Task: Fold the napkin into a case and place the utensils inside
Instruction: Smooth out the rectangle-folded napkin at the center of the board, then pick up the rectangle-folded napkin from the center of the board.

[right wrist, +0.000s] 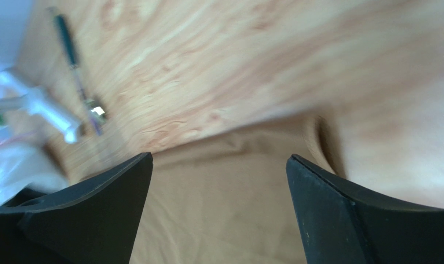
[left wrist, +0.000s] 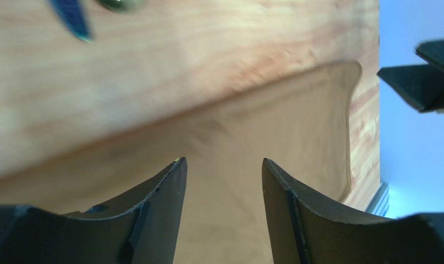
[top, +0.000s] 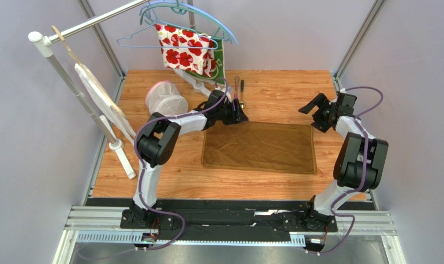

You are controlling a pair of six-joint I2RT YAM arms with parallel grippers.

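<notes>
hovering left pincer [left wrist: 223, 160] released, napkin [left wrist: 295, 126] corner | right pincer [right wrist: 219, 156] released | spoon [right wrist: 78, 71]: right wrist clear, left maybe

Cropping the utensils [left wrist: 71, 16] at the left wrist view's top edge, just beyond the napkin [left wrist: 295, 126]. Blurring them in the right wrist view. Hiding part of the napkin's far edge beneath the left gripper [top: 240, 117].

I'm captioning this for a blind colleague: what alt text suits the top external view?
A golden-brown napkin lies flat and unfolded on a wooden table. The open left gripper is at its far left corner, the open right gripper beside its far right corner; the utensils lie just beyond its far edge.
</notes>
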